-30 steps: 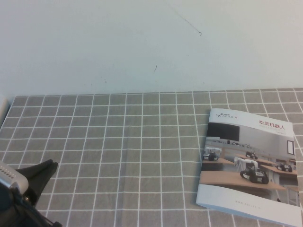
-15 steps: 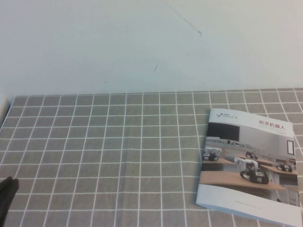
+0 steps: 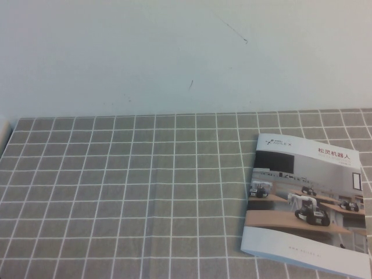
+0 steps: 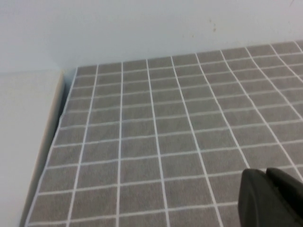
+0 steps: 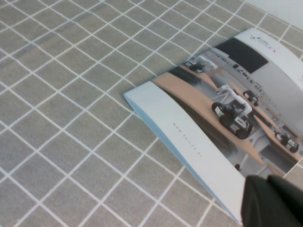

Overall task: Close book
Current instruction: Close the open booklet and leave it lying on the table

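Observation:
The book (image 3: pixel 307 202) lies flat and closed at the table's right side, its cover with robot photos facing up. In the right wrist view the book (image 5: pixel 222 113) fills the middle, and my right gripper (image 5: pixel 268 182) hovers over its near corner, fingers pressed together and holding nothing. My left gripper (image 4: pixel 266 174) is far from the book at the table's left side, above bare grey checked cloth (image 4: pixel 156 132), its fingers together and empty. Neither gripper appears in the high view.
The grey checked tablecloth (image 3: pixel 145 192) covers the table up to a pale wall (image 3: pixel 174 52) at the back. A white ledge (image 4: pixel 23 142) borders the cloth's left edge.
The left gripper, seen at the lower left of the high view a second ago, has withdrawn out of that view. The book has not moved.

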